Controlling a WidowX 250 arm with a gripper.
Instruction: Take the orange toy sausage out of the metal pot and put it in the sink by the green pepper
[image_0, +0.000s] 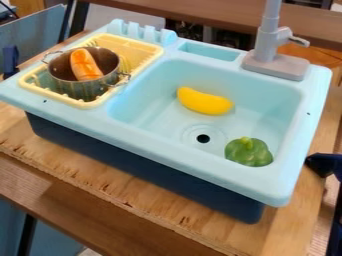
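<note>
The banana (204, 101) lies in the sink (135, 116) past the drain (203, 138), apart from the walls and the pepper (248, 152) by the basin's near right corner. Left, the rack (151, 50) holds the pot (81, 86) with an orange toy (85, 64) tilted inside. How wide the gripper stands, I cannot tell.

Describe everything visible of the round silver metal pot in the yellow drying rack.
The round silver metal-looking pot is open, with a shiny outer wall, darker inside and two thin loop handles on opposite sides. It sits roughly upright, mouth up, in the yellow slatted drying rack, left of the light-blue sink basin in the picture. An elongated orange toy food piece lies slanted inside it. The pot's underside is hidden.
</note>
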